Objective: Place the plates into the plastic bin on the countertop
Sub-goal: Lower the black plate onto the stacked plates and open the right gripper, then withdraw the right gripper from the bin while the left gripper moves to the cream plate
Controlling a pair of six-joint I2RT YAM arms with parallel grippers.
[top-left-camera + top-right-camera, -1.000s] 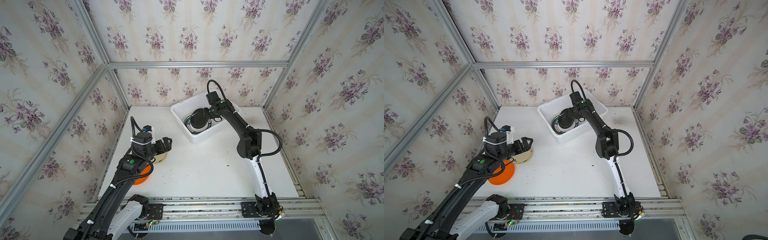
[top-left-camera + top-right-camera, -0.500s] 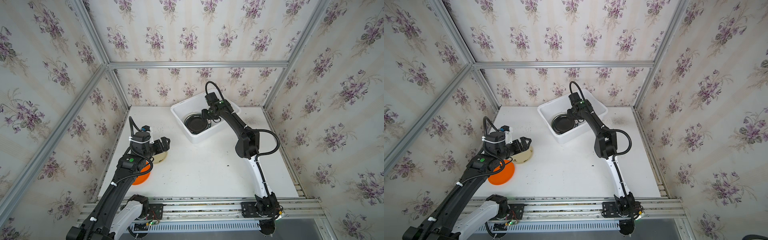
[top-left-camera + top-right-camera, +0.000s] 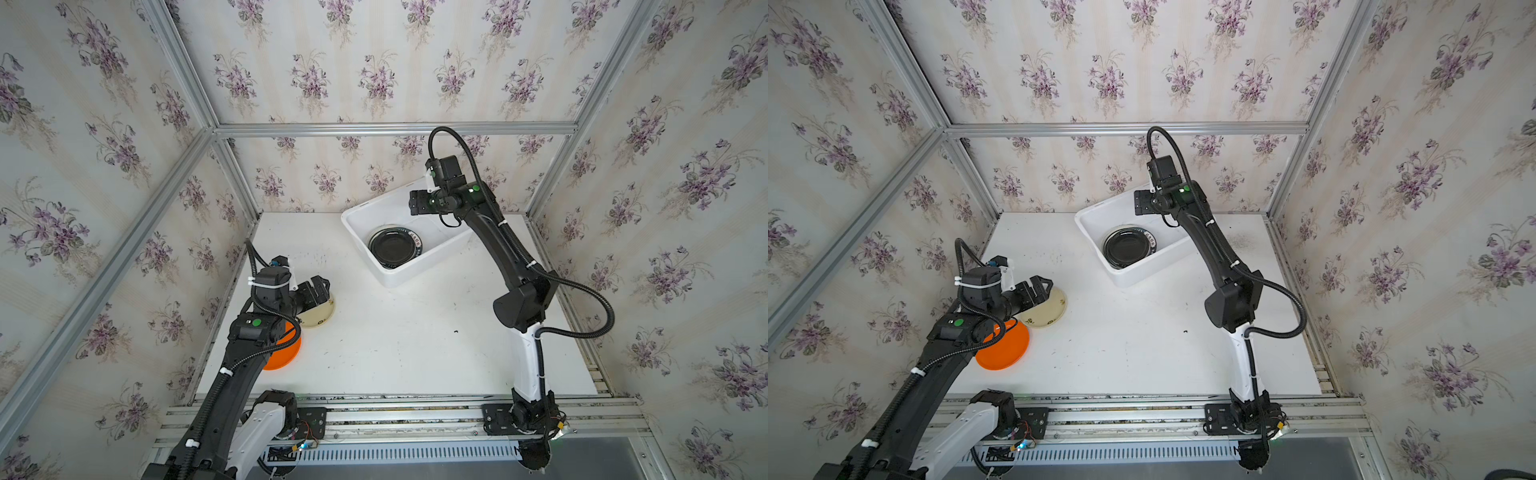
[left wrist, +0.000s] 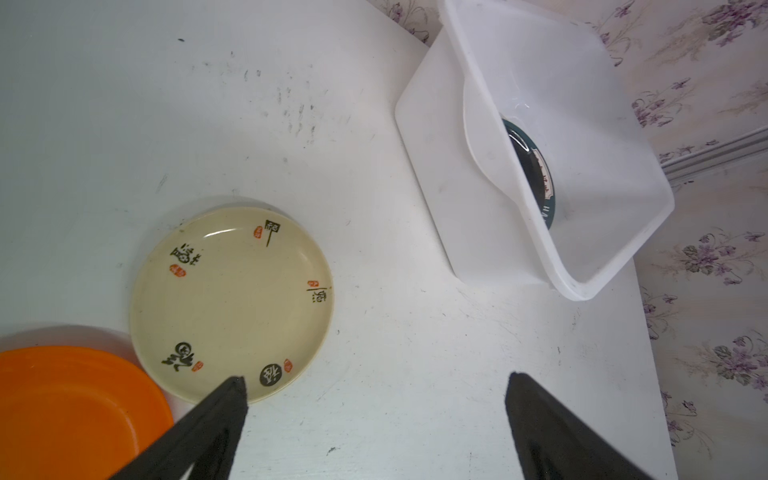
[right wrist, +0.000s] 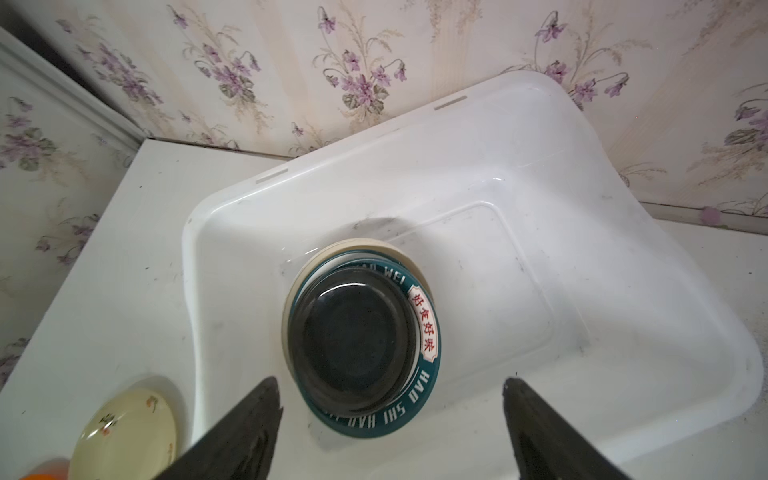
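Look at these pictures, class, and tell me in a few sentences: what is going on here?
Plates are being cleared off a countertop into a plastic bin. The right hand hangs open above the bin, holding nothing; inside lies a stack with a black plate on top of a teal-rimmed plate. The left hand is open above the countertop at the edge of a cream plate, not gripping it. An orange plate lies beside that one, also outside the bin.
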